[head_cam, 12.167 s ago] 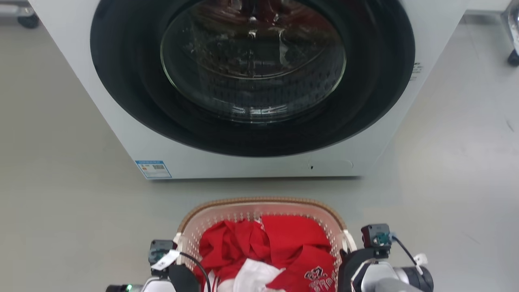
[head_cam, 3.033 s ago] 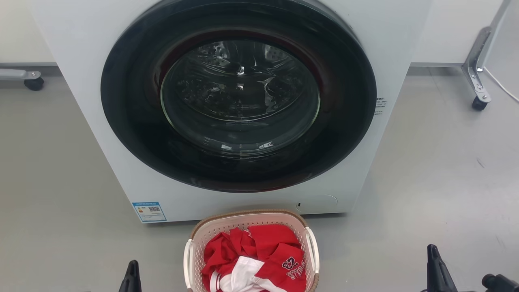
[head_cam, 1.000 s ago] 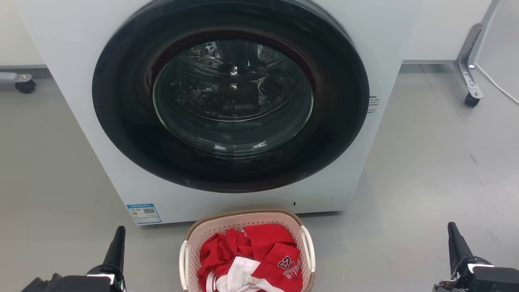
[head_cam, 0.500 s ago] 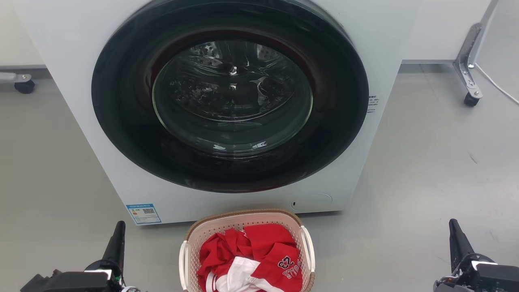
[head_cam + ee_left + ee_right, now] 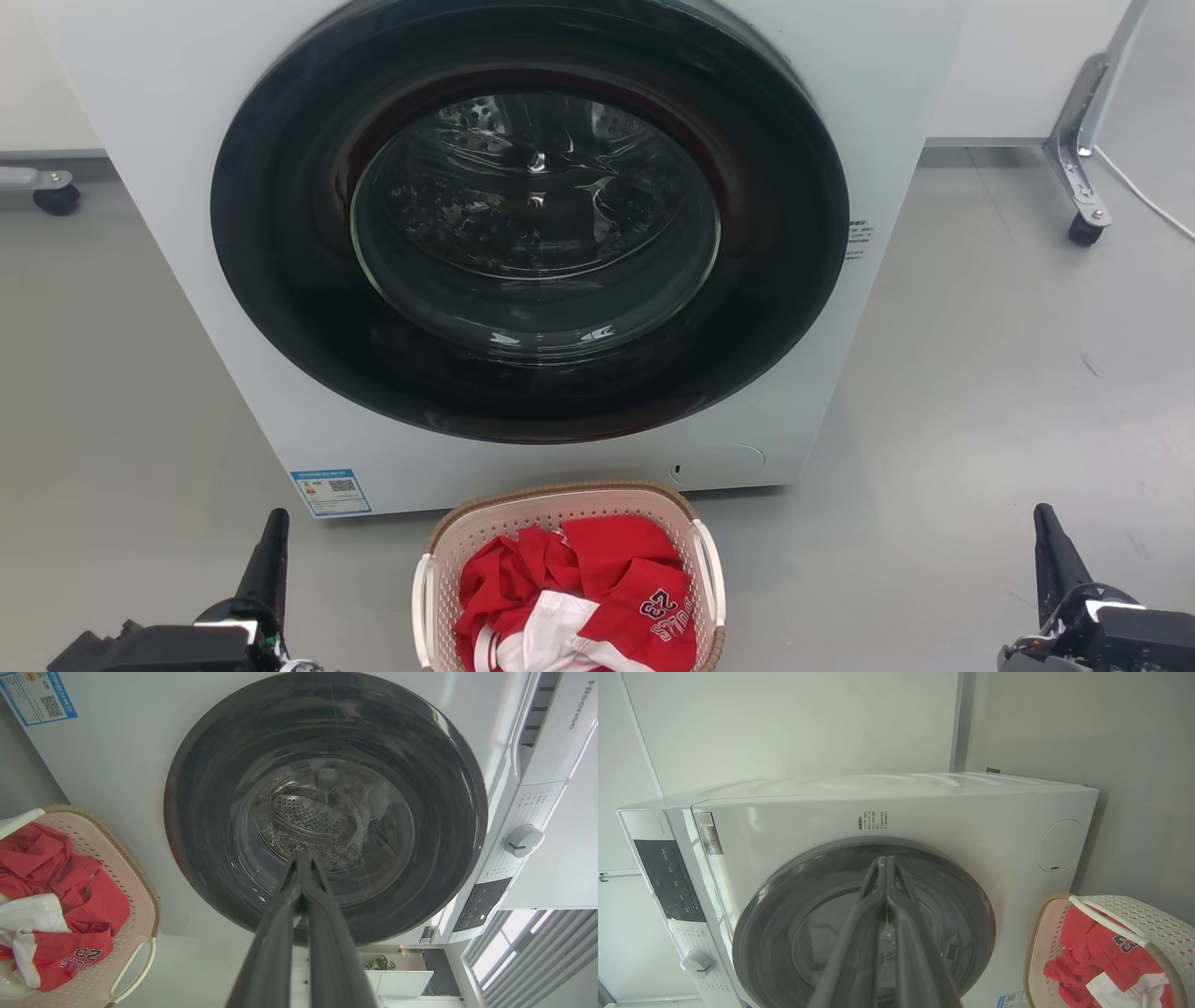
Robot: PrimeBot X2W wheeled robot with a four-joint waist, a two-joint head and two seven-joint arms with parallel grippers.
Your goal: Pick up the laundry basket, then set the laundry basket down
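Basket (image 5: 560, 491) apart between left gripper (image 5: 276, 525), right gripper (image 5: 1045, 523).

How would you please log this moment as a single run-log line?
basket: on floor before washer, red clothes inside | left gripper: shut, apart from basket | right gripper: shut, apart from basket

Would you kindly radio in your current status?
Left end effector shut, empty. Right end effector shut, empty. Laundry basket unheld, on floor before washer. Nothing in the way.

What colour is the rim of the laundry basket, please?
Brown, with a woven look; the rim shows best in the head view.
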